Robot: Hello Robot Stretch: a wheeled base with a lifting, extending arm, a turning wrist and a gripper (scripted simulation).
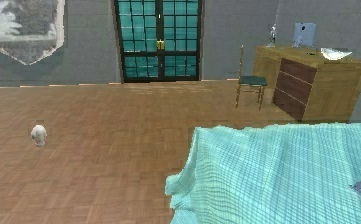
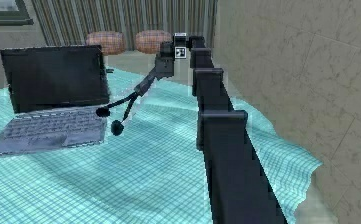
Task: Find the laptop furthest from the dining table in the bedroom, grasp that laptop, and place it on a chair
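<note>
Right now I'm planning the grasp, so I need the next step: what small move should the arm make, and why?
Probably ease the gripper toward the laptop's keyboard edge. Its fingertips lie by that edge, the laptop rests on the bed, and contact cannot be told.

wood floor (image 1: 108,130), teal door (image 1: 157,38), wooden dresser (image 1: 313,82)

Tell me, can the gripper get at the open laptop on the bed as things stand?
Probably yes: the gripper shows close at the laptop's edge on the bed, with nothing seen between them. Whether it touches it cannot be told.
</note>
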